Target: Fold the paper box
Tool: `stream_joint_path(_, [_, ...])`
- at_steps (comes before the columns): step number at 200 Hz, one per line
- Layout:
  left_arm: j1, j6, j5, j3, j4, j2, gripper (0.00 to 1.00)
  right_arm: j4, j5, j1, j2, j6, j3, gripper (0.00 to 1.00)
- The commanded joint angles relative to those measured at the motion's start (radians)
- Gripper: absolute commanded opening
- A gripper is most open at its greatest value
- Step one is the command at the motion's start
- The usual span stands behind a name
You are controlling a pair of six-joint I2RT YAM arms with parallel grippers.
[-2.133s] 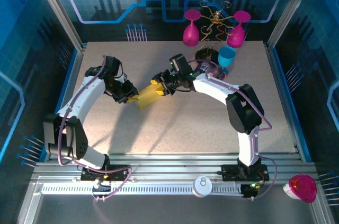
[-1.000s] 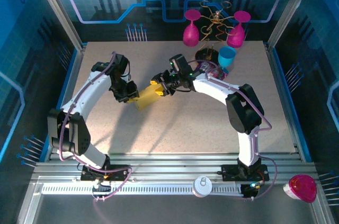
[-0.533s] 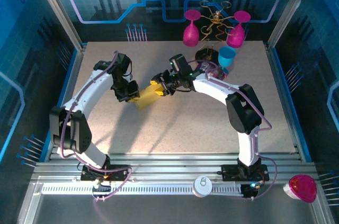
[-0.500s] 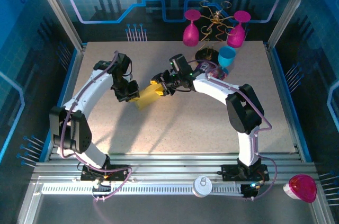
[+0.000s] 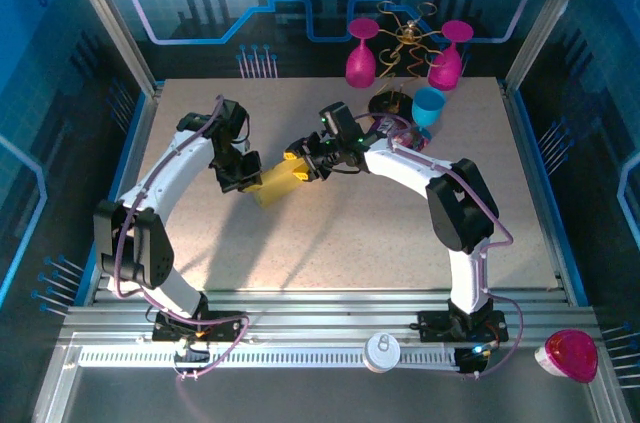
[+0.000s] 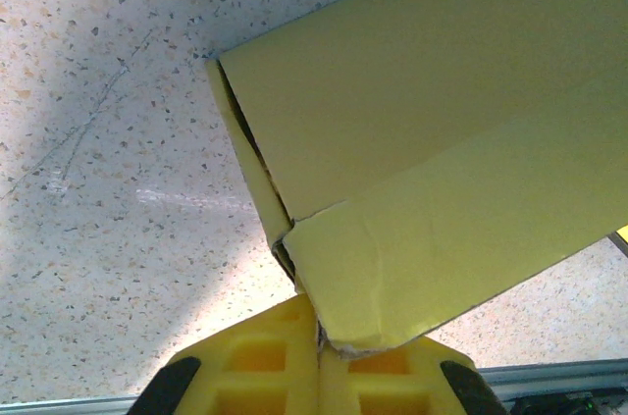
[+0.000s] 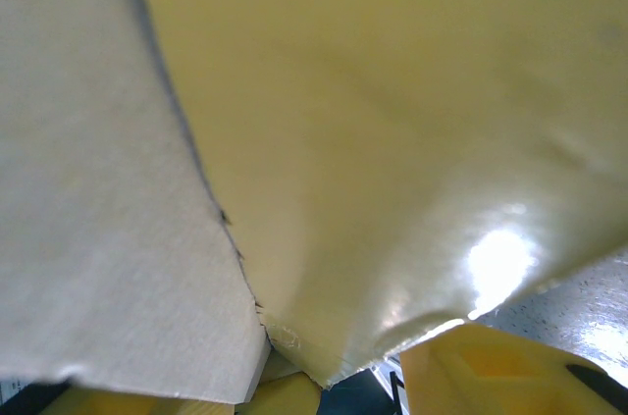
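Speckled beige table [image 5: 330,243] in a blue-lit enclosure: left of its middle, toward the far edge, the two arms hold the paper box [image 5: 277,181] between them, a yellow cardboard sleeve, glossy outside and paler, matte inside, with one open end and a creased corner flap. The left gripper [image 5: 243,180] is pinched tight on that creased corner, and the right gripper [image 5: 305,165] clasps the opposite end, cardboard between its yellow fingers [image 7: 481,366]. Compared with two seconds ago, the left gripper has turned slightly and its jaws have closed, while the box has stayed put.
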Motion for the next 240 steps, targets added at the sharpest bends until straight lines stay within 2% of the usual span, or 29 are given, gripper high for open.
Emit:
stream_joint_path(1, [-0.003,-0.008,-0.007,0.029,0.020,0.008,0.00,-0.038,-0.026,0.003,0.012,0.004,0.011,0.45])
stream_joint_path(41, [-0.003,-0.009,-0.010,0.004,0.027,0.007,0.00,-0.034,-0.022,0.002,0.011,0.005,0.008,0.45])
stream_joint_path(55, [-0.003,-0.009,-0.011,-0.022,0.048,-0.002,0.03,-0.033,-0.023,0.003,0.014,0.005,0.012,0.45])
stream_joint_path(63, [-0.003,-0.009,-0.006,-0.039,0.073,-0.013,0.10,-0.033,-0.021,0.003,0.015,0.005,0.013,0.45])
stream_joint_path(78, [-0.003,-0.020,0.018,-0.072,0.125,-0.049,0.31,-0.032,-0.021,0.003,0.017,0.004,0.012,0.45])
stream_joint_path(115, [-0.001,-0.100,0.060,-0.087,0.171,-0.168,0.47,-0.030,-0.018,0.002,0.015,0.004,0.006,0.44])
stream_joint_path(137, [0.008,-0.188,0.091,-0.108,0.215,-0.239,0.49,-0.026,-0.018,0.002,0.015,0.007,0.007,0.44])
stream_joint_path(158, [0.060,-0.347,0.175,-0.205,0.333,-0.318,0.48,-0.025,-0.017,0.001,0.014,0.007,0.010,0.44])
stream_joint_path(183, [0.082,-0.471,0.229,-0.261,0.387,-0.324,0.47,-0.024,-0.016,0.002,0.016,0.009,0.012,0.44])
stream_joint_path(240, [0.133,-0.680,0.234,-0.397,0.518,-0.348,0.43,-0.024,-0.015,0.002,0.018,0.008,0.014,0.44])
